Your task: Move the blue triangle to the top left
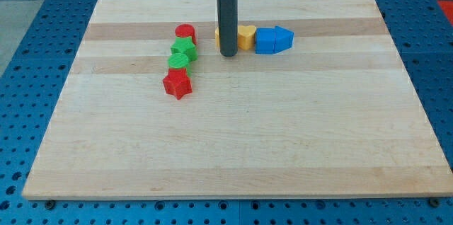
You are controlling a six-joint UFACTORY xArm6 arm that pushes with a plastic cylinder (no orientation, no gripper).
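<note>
The blue triangle [283, 39] lies near the view's top, right of centre, touching a blue cube [265, 41] on its left. A yellow heart-shaped block [245, 37] touches the cube's left side. Another yellow block [218, 37] is mostly hidden behind the rod. My tip [228, 54] rests on the board just left of the yellow heart, well left of the blue triangle.
A column of blocks stands left of the tip: a red cylinder [185, 32], a green block [185, 47], another green block [178, 61] and a red star-shaped block [177, 84]. The wooden board [226, 147] lies on a blue perforated table.
</note>
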